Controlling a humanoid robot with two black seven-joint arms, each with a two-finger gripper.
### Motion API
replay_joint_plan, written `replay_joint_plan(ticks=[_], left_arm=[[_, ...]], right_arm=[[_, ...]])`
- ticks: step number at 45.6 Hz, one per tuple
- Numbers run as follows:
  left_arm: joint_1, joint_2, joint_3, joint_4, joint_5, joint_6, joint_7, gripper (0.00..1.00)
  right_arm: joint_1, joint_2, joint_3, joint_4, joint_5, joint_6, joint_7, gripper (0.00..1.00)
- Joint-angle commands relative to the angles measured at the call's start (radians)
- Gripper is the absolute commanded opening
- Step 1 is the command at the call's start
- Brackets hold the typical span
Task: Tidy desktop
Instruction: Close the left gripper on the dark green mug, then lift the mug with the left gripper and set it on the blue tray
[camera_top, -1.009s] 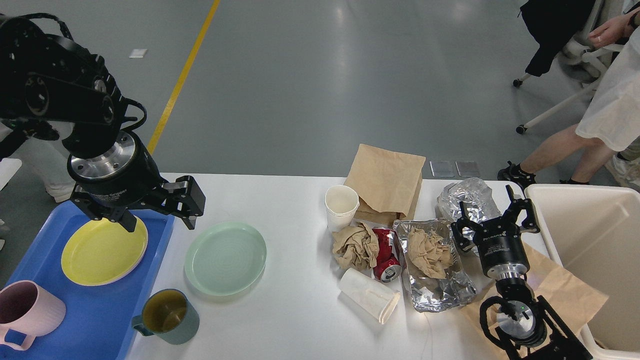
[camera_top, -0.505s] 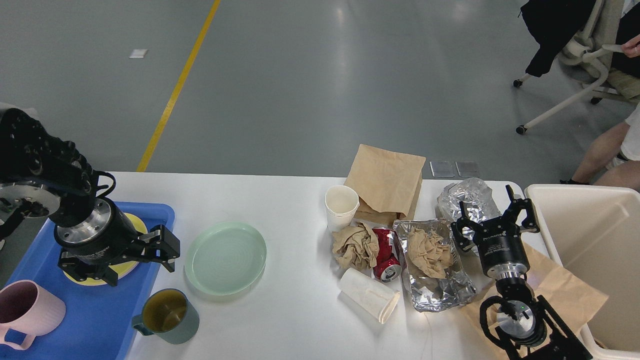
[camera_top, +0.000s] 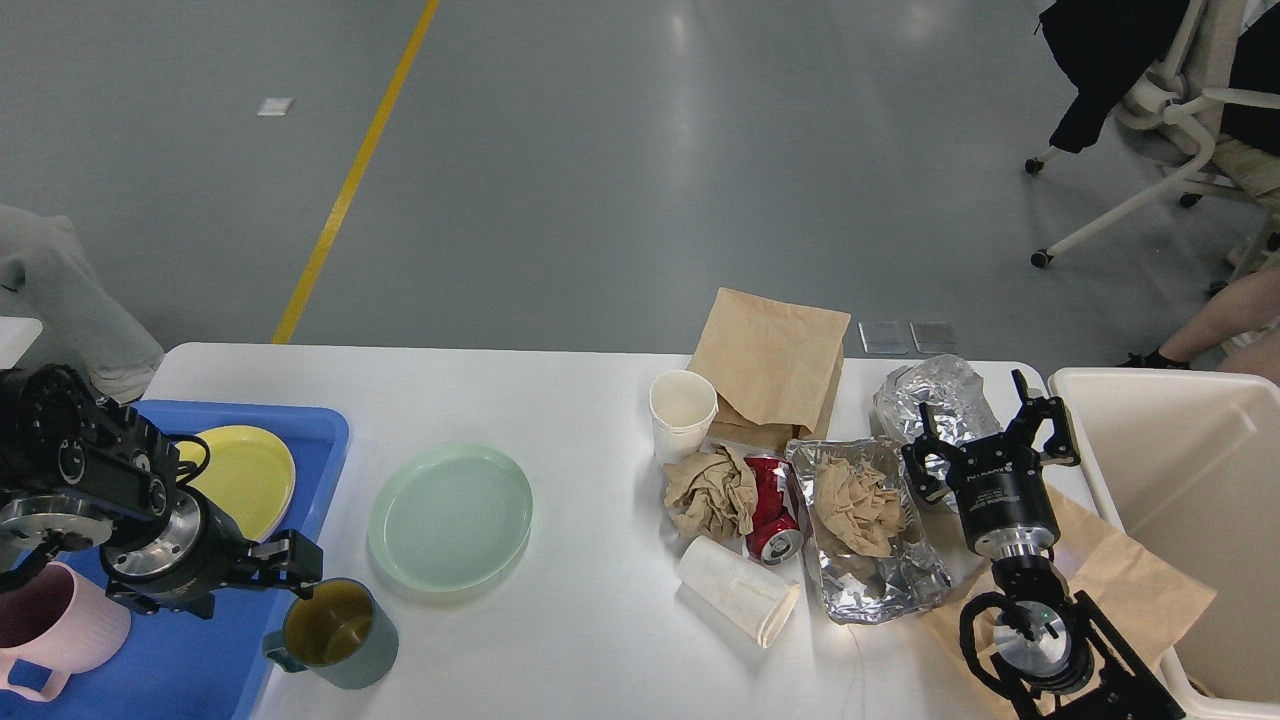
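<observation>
The white desktop (camera_top: 580, 420) carries dishes on the left and rubbish on the right. My left gripper (camera_top: 245, 585) hangs low over the right edge of the blue tray (camera_top: 200, 660), open and empty, just left of a dark teal mug (camera_top: 335, 628). A pale green plate (camera_top: 450, 515) lies on the table beyond the mug. My right gripper (camera_top: 985, 435) stands open and empty between a foil ball (camera_top: 935, 390) and a foil tray (camera_top: 870, 580) that holds crumpled brown paper.
A yellow plate (camera_top: 245, 475) and a pink mug (camera_top: 50, 625) sit in the blue tray. An upright paper cup (camera_top: 683, 410), a tipped paper cup (camera_top: 740, 592), a crushed red can (camera_top: 772, 510), a crumpled napkin (camera_top: 712, 490) and brown paper bags (camera_top: 775, 360) crowd the middle right. A cream bin (camera_top: 1180, 480) stands at the right.
My left arm has dropped and pulled back from above the yellow plate to beside the teal mug. The right arm has not moved. The person at the right has stepped away.
</observation>
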Motion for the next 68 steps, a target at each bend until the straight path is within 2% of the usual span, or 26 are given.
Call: replay_joint_plan(ticks=[1, 9, 13, 21, 28, 33, 38, 41, 50, 65, 67, 68], left_arm=[[0.045, -0.007, -0.035, 0.022, 0.117, 0.013, 0.0, 0.89], [0.12, -0.018, -0.05, 0.114, 0.148, 0.044, 0.0, 0.89], [0.144, -0.035, -0.066, 0.145, 0.148, 0.047, 0.0, 0.77], [0.183, -0.037, -0.135, 0.163, 0.149, 0.049, 0.0, 0.66], [0.2, -0.047, -0.138, 0.166, 0.151, 0.049, 0.002, 0.45], [0.209, -0.057, -0.144, 0.168, 0.151, 0.049, 0.017, 0.34], [0.213, -0.058, -0.145, 0.168, 0.152, 0.047, 0.043, 0.33], [0.213, -0.06, -0.145, 0.169, 0.157, 0.047, 0.048, 0.28], [0.21, -0.058, -0.147, 0.169, 0.16, 0.03, 0.046, 0.0], [0.194, -0.043, -0.187, 0.163, 0.157, -0.002, 0.042, 0.0], [0.18, -0.035, -0.188, 0.156, 0.157, -0.023, 0.036, 0.0], [0.143, -0.023, -0.181, 0.15, 0.155, -0.063, 0.031, 0.0]], right_arm=[[0.0, 0.0, 0.0, 0.0, 0.0, 0.0, 0.0, 1.0], [0.0, 0.0, 0.0, 0.0, 0.0, 0.0, 0.0, 1.0], [0.0, 0.0, 0.0, 0.0, 0.0, 0.0, 0.0, 1.0], [0.0, 0.0, 0.0, 0.0, 0.0, 0.0, 0.0, 1.0], [0.0, 0.0, 0.0, 0.0, 0.0, 0.0, 0.0, 1.0], [0.0, 0.0, 0.0, 0.0, 0.0, 0.0, 0.0, 1.0], [0.0, 0.0, 0.0, 0.0, 0.0, 0.0, 0.0, 1.0], [0.0, 0.0, 0.0, 0.0, 0.0, 0.0, 0.0, 1.0], [0.0, 0.0, 0.0, 0.0, 0.0, 0.0, 0.0, 1.0], [0.0, 0.0, 0.0, 0.0, 0.0, 0.0, 0.0, 1.0], [0.0, 0.0, 0.0, 0.0, 0.0, 0.0, 0.0, 1.0], [0.0, 0.0, 0.0, 0.0, 0.0, 0.0, 0.0, 1.0]])
